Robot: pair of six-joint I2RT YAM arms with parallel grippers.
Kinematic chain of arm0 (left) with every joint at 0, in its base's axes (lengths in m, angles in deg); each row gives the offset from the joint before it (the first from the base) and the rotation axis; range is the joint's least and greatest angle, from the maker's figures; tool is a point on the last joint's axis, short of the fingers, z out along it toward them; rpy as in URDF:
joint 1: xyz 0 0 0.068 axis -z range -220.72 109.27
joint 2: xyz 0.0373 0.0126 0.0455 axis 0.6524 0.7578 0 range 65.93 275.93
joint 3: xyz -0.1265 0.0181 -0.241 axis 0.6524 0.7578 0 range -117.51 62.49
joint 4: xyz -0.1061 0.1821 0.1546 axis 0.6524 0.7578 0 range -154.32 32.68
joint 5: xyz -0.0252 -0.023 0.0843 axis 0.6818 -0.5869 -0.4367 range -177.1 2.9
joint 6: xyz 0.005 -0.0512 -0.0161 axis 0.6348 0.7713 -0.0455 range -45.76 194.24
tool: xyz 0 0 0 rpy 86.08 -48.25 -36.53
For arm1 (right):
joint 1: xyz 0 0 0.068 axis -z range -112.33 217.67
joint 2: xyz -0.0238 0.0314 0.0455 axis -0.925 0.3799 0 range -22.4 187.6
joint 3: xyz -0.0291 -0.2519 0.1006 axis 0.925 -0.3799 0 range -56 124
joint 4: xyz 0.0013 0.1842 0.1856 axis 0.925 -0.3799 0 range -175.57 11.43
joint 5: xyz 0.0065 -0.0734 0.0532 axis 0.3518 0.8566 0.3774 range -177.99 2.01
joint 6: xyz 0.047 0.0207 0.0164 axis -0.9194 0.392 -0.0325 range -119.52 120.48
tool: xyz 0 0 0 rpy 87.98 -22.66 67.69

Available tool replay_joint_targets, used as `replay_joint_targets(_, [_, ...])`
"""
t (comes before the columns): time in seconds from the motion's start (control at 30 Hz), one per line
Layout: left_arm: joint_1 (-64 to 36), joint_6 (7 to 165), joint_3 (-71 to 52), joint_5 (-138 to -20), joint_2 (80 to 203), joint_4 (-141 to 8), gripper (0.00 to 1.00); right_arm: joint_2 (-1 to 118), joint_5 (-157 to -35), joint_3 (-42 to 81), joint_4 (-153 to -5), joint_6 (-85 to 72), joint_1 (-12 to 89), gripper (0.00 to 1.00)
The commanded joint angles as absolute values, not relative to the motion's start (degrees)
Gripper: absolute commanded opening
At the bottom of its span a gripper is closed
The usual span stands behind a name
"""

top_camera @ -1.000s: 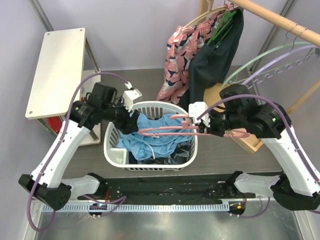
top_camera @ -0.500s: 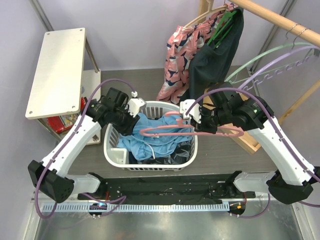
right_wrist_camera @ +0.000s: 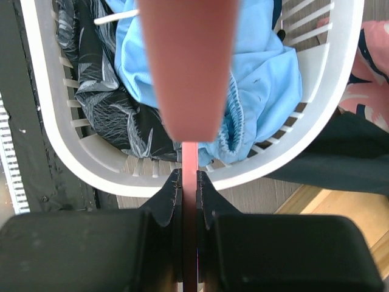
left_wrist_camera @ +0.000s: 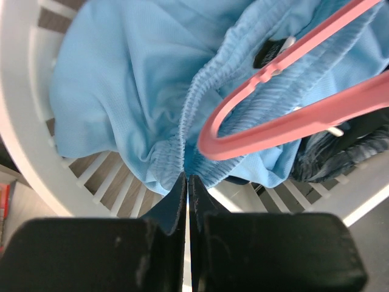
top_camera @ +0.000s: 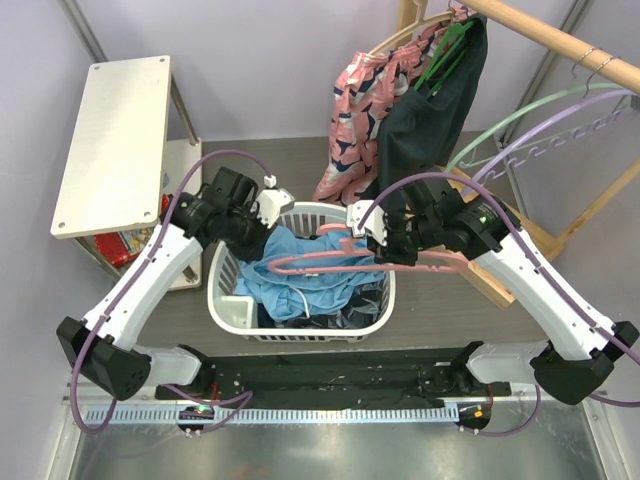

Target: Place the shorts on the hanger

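The light blue shorts [top_camera: 300, 272] lie crumpled in the white laundry basket [top_camera: 225, 292]. My left gripper [top_camera: 264, 228] is at the basket's back left, and in the left wrist view it [left_wrist_camera: 185, 177] is shut, its tips pinching the gathered waistband of the shorts [left_wrist_camera: 121, 91]. The pink hanger [top_camera: 330, 258] lies level over the shorts. My right gripper [top_camera: 376, 248] is shut on it. In the right wrist view the hanger's thin bar [right_wrist_camera: 189, 164] is clamped between the jaws [right_wrist_camera: 189, 177], above the shorts [right_wrist_camera: 267, 79]. The hanger's rounded end [left_wrist_camera: 292, 125] hovers right beside the waistband.
A dark patterned garment [right_wrist_camera: 109, 115] lies under the shorts in the basket [right_wrist_camera: 328, 121]. Behind, a wooden rail [top_camera: 560, 40] carries a pink patterned garment [top_camera: 355, 100], a dark navy garment [top_camera: 430, 125] and a pale green hanger [top_camera: 520, 120]. A white shelf [top_camera: 115, 140] stands at the left.
My left gripper moved in over the basket's back left and closed on the waistband. My right arm carried the hanger leftwards, further over the shorts.
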State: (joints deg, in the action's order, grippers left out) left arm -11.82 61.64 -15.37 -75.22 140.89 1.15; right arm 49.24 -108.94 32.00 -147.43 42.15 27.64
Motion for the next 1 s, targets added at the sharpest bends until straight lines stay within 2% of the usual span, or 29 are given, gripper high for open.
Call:
replay_joint_targets(0.0, [-11.28,62.29,-21.35,-71.46,139.5,2.65,0.0,48.09,-113.03,31.71,-140.71,41.53,27.33,0.01])
replay_joint_targets(0.13, [-10.93,61.5,-22.94,-72.94,139.85,3.88,0.0,50.1,-112.86,32.58,-141.32,41.88,27.33,0.01])
replay_joint_targets(0.2, [-11.02,61.23,-22.15,-74.26,140.28,5.11,0.1,50.46,-112.77,33.38,-143.08,43.02,27.41,0.01])
replay_joint_targets(0.23, [-11.02,61.06,-20.67,-74.61,140.03,5.11,0.21,50.2,-112.43,33.38,-143.52,43.37,27.33,0.01])
replay_joint_targets(0.27, [-11.02,61.4,-19.78,-74.97,139.68,4.68,0.24,49.41,-112.16,33.29,-144.13,43.81,27.33,0.01])
replay_joint_targets(0.6, [-10.49,61.23,-11.08,-77.52,139.93,-0.86,0.4,46.77,-109.52,31.45,-148.09,44.87,27.41,0.01])
replay_joint_targets(0.73, [-10.05,61.23,-8.97,-79.71,139.85,-2.53,0.4,46.59,-109.79,30.83,-147.39,44.17,27.41,0.01])
replay_joint_targets(0.93, [-10.05,62.72,-9.93,-79.54,140.72,-3.06,0.21,47.12,-110.14,30.39,-146.16,44.16,27.33,0.01])
replay_joint_targets(0.97, [-10.05,62.81,-10.19,-79.28,140.81,-3.06,0.24,47.38,-109.96,30.39,-146.24,44.25,27.33,0.01])
